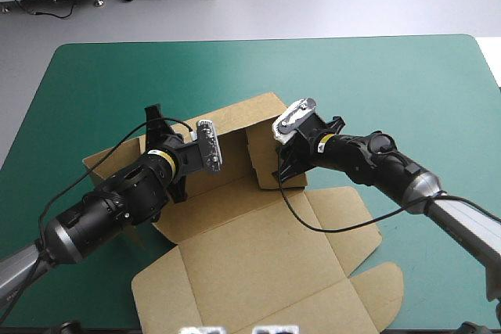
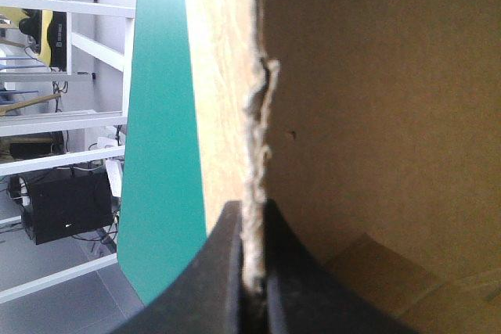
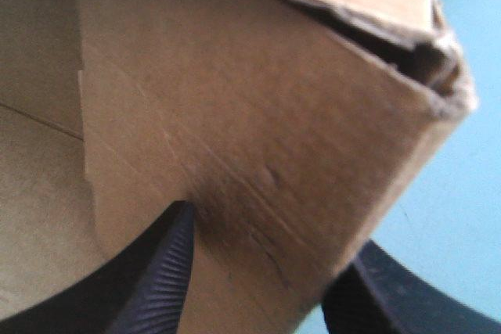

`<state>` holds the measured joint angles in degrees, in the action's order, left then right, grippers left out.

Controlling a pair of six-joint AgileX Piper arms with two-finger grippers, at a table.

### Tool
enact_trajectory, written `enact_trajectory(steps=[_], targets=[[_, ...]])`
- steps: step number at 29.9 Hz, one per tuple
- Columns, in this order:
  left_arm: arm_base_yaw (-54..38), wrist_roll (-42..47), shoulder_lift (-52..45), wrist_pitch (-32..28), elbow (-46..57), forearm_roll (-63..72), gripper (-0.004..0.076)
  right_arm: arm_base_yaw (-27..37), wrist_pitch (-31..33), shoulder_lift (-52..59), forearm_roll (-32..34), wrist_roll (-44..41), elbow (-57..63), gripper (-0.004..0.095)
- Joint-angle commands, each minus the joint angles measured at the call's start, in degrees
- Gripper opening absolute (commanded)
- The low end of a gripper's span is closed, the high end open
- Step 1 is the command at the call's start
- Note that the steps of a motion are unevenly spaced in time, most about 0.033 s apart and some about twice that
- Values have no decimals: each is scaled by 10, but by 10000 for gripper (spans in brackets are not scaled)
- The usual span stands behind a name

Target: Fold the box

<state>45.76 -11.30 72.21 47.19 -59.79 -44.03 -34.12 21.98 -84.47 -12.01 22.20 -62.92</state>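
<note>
At the left of the high view, the left gripper [image 1: 190,163] reaches in from the lower-left corner to the left side of the box [image 1: 258,263], which lies at the middle of the teal-green table [image 1: 391,84]. The box is 1 cut sheet of matt brown board. Its broad lid lies flat toward the bottom of the frame and ends in a rounded tuck flap at lower right. A wall stands raised along the far side at centre.

In the left wrist view, the box [image 2: 376,115] fills the right half as a smooth brown face. Its cut edge runs down the middle, frayed and fibrous. The left gripper [image 2: 252,217] pinches that edge, with its 2 black fingers [image 2: 227,271] all but meeting at bottom centre. A strip of table [image 2: 160,154] lies to the left.

Right of centre in the high view, the right gripper [image 1: 291,158] comes from the right and is closing around the box's upright right wall.

In the right wrist view, the box [image 3: 258,115] shows as a folded, doubled wall with a creased corner at upper right. The right gripper [image 3: 270,228] is closing around it. A ribbed finger lies on the near face at lower left, and the other finger is behind the wall at lower right. The table [image 3: 462,193] shows at the right edge.
</note>
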Motion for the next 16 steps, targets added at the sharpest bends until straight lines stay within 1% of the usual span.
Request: enact_trajectory(steps=[1,3,5,8,10,11,13,16], targets=[[2,12,-9,-3,-11,-5,-6,-4,-63,4,0,-12,-17,434],[2,12,-9,-3,-11,-5,-6,-7,-72,-4,0,-12,-17,431],[2,12,-9,-3,-11,-6,-6,-9,-76,-11,0,-12,-17,389],[2,12,-9,-2,-11,-7,-6,-9,-82,-18,0,-14,-17,260],[2,12,-9,-2,-11,-7,-6,-9,-83,-21,-1,-16,-17,157],[2,12,-9,-2,-11,-7,-6,-9,-83,-24,-3,-16,-17,84],[2,12,-9,-3,-11,-7,-6,-9,-82,-24,-3,-16,-17,-24],[2,12,-9,-3,-11,-7,-6,-9,-82,-24,-7,-16,-17,-18]])
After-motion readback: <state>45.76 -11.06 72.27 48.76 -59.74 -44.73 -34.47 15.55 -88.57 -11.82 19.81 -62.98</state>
